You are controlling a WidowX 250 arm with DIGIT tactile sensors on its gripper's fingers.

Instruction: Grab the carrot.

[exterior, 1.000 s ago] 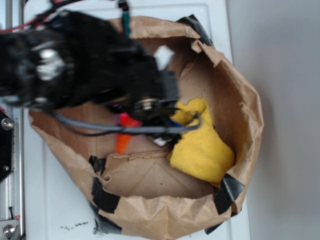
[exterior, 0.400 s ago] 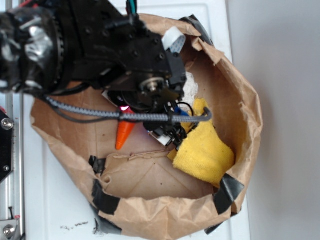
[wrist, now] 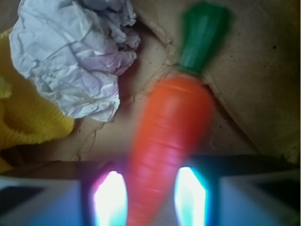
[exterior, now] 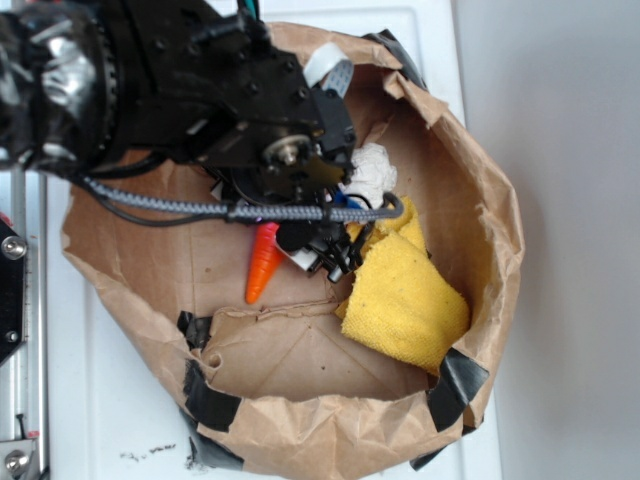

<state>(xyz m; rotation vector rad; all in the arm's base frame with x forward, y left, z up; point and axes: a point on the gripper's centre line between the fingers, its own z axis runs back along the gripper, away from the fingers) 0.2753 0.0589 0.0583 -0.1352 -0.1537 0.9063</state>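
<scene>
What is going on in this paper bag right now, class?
A black robot arm reaches into an open brown paper bag taped at its rim. Its gripper is down at a glossy orange plastic carrot with a green stalk; the wrist view shows the carrot's tip between the fingers, though whether they have closed on it cannot be told. A crumpled white paper ball and a yellow sponge cloth lie beside it.

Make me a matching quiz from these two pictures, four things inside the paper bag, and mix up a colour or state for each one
Things:
1. carrot
2. cloth
3. crumpled paper
4. carrot stalk

Descriptions:
A. dark green
B. white and wrinkled
C. orange, lying between the fingers of the hand
D. yellow, bunched against the bag wall

Pairs: 1-C, 2-D, 3-B, 4-A
</scene>
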